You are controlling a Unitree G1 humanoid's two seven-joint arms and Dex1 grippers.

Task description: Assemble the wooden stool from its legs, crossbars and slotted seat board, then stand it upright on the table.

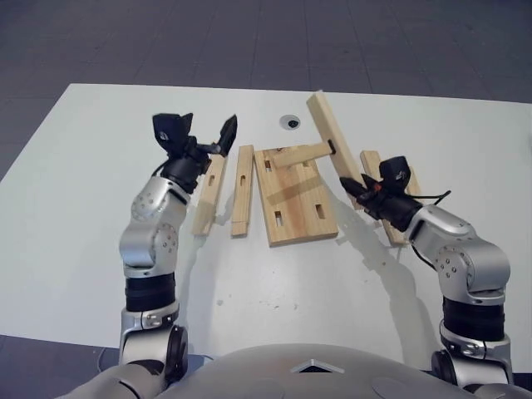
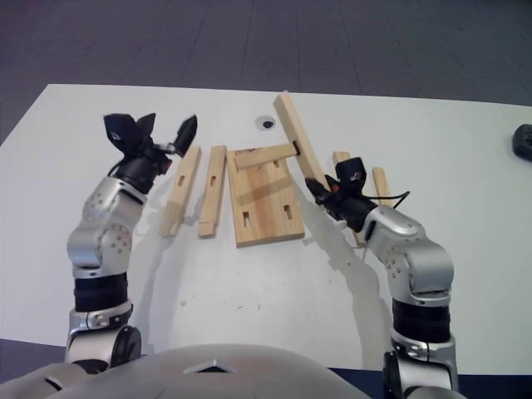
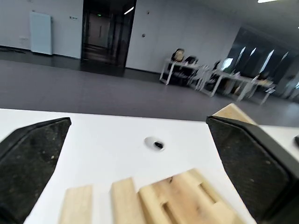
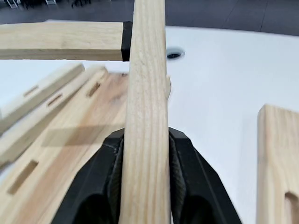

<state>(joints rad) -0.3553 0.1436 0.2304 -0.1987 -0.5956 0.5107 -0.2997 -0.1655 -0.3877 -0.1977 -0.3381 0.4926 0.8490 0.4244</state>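
The slotted seat board [image 1: 299, 208] lies flat at the table's middle. My right gripper [image 1: 356, 188] is shut on the lower end of a long wooden leg [image 1: 331, 137], which tilts up over the board's right edge. A crossbar [image 1: 299, 155] sticks out sideways from that leg over the board; the right wrist view shows the leg [image 4: 145, 116] between the pads and the crossbar [image 4: 60, 41] joined to it. Two slotted legs [image 1: 208, 199] [image 1: 242, 191] lie left of the board. My left gripper [image 1: 199, 135] hangs open above them, holding nothing.
More wooden pieces [image 1: 369, 163] lie by my right wrist, partly hidden by the arm. A small round hole [image 1: 290, 122] sits in the white table [image 1: 83, 208] behind the board. A black object [image 2: 524, 141] rests at the far right edge.
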